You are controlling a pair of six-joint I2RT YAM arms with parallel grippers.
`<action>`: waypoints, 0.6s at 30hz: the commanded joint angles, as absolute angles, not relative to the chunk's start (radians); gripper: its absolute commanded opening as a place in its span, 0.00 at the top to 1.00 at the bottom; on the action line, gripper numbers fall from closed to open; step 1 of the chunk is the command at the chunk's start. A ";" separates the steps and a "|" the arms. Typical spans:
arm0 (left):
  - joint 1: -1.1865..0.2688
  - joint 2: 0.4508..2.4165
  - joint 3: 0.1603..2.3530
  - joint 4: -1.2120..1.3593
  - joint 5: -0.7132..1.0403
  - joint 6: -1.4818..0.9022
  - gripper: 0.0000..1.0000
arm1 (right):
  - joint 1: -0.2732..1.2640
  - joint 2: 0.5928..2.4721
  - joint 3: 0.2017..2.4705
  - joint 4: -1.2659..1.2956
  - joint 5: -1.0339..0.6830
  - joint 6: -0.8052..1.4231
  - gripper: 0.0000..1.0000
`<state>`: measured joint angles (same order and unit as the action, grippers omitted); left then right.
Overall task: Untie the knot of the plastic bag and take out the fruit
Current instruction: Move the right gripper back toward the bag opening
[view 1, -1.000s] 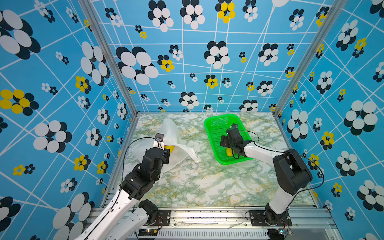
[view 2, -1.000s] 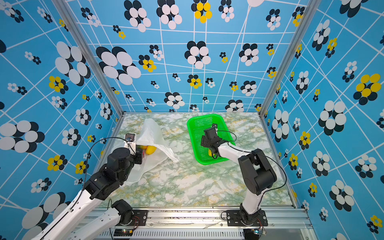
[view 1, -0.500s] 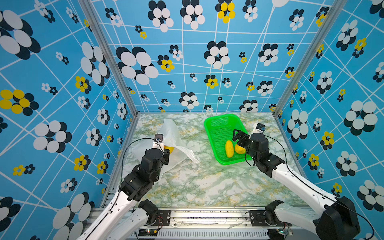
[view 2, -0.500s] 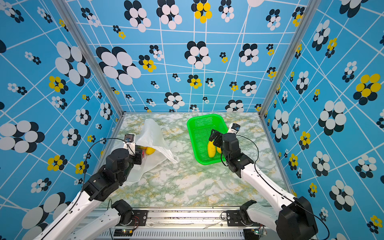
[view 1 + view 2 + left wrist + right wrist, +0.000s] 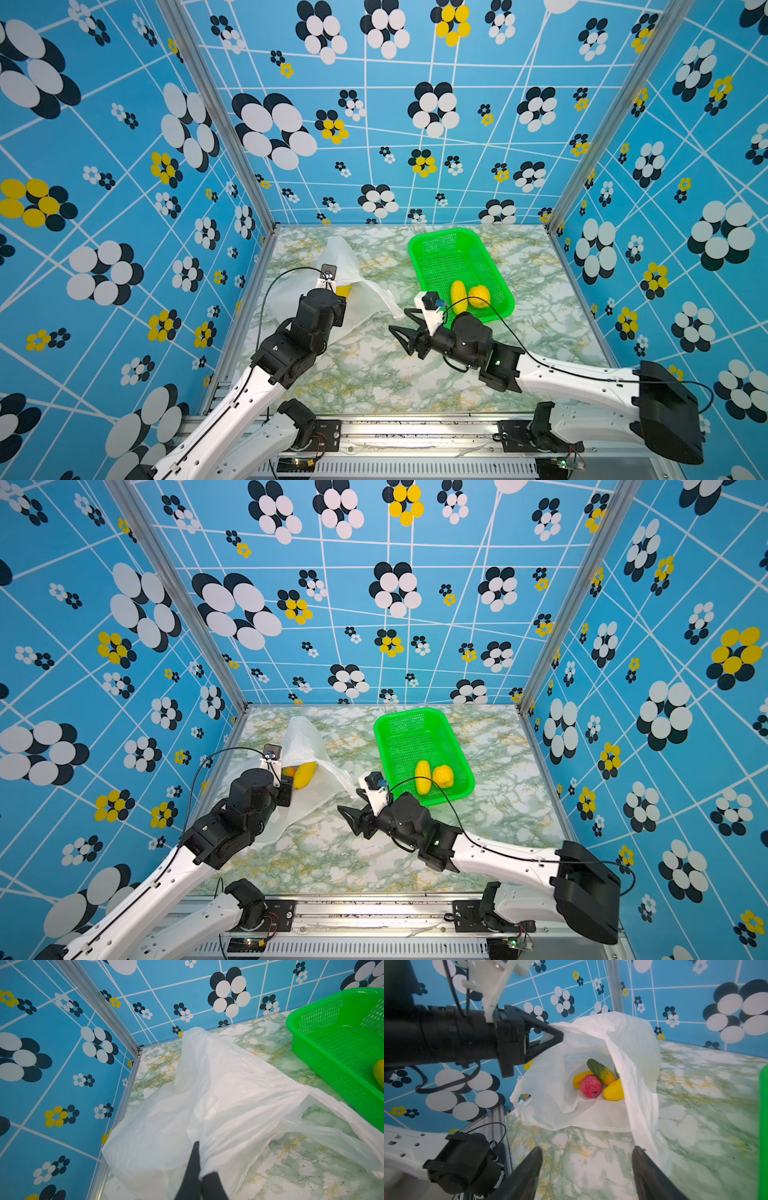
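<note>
A: As catalogued from a top view: plastic bag (image 5: 345, 257), slumped on the left-arm side of the green basket (image 5: 444, 257); two yellow fruit (image 5: 468, 296) inside the basket; right gripper (image 5: 398, 319), spread, empty, between basket and bag.
B: Left wrist view?
A: Entry: left gripper (image 5: 199, 1167), pressed together, pinching bag film, apart from the basket.
B: Right wrist view? Hazards?
A: Deep in the bag mouth: red ball (image 5: 591, 1088), green-orange long piece (image 5: 601, 1071), yellow pieces (image 5: 613, 1091). Probable hazards: snagging film hanging just beside one right finger; pinch slipping, mouth collapsing over the contents.
</note>
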<state>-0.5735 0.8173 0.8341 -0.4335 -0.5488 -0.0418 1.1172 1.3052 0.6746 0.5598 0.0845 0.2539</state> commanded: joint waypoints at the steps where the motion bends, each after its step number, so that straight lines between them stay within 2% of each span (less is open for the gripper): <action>1: -0.561 0.834 0.886 -0.468 -0.533 -0.061 1.00 | 1.174 1.460 0.766 0.657 0.130 0.228 0.37; 5: -0.558 0.836 0.888 -0.469 -0.522 -0.064 1.00 | 1.207 1.661 0.935 0.584 0.117 0.276 0.46; 8: -0.555 0.836 0.890 -0.469 -0.510 -0.064 1.00 | 1.207 1.785 0.987 0.639 0.127 0.352 0.39; 10: -0.554 0.836 0.889 -0.468 -0.503 -0.066 1.00 | 1.207 1.845 1.036 0.605 0.197 0.405 0.38; 18: -0.552 0.828 0.885 -0.463 -0.489 -0.068 1.00 | 1.192 2.011 1.258 0.428 0.309 0.525 0.40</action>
